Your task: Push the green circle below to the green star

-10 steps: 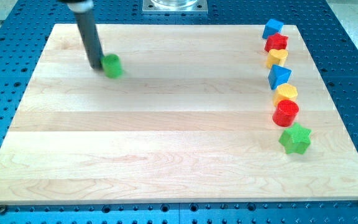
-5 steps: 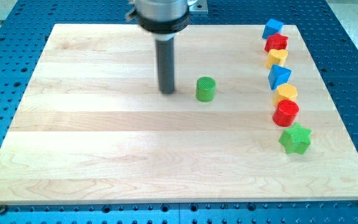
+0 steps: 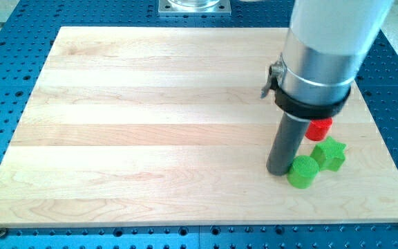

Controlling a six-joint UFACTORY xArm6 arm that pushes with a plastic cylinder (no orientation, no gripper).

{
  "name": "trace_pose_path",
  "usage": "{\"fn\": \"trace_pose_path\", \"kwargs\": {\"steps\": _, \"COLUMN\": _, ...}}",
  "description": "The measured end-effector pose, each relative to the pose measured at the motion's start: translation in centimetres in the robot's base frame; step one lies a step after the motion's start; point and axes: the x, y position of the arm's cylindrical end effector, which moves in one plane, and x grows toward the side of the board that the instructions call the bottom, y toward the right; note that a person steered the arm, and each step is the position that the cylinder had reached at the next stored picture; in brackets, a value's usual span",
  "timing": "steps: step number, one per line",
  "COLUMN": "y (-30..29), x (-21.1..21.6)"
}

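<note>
My tip [image 3: 279,171], a bare rod gripping nothing, touches the green plastic circle [image 3: 302,171] beside the green plastic star [image 3: 329,153]; next, nudge it downward-right.

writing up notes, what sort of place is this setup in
Probably a robotics lab bench: a wooden board lies on a blue perforated table, with small blocks like the green circle and green star beside my tip.

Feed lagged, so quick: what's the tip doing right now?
My tip: no gripper, holding nothing; touching the green circle's left side, green star just beyond.
</note>
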Motion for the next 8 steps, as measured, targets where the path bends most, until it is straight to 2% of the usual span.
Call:
{"fn": "trace_pose_path", "kwargs": {"steps": 3, "y": 3.9, "x": 5.7}}
{"fn": "trace_pose_path", "kwargs": {"steps": 5, "y": 6.8, "x": 6.3}}
{"fn": "trace_pose_path", "kwargs": {"steps": 6, "y": 10.6, "x": 6.0}}
{"fn": "trace_pose_path", "kwargs": {"steps": 8, "y": 11.5, "x": 6.2}}
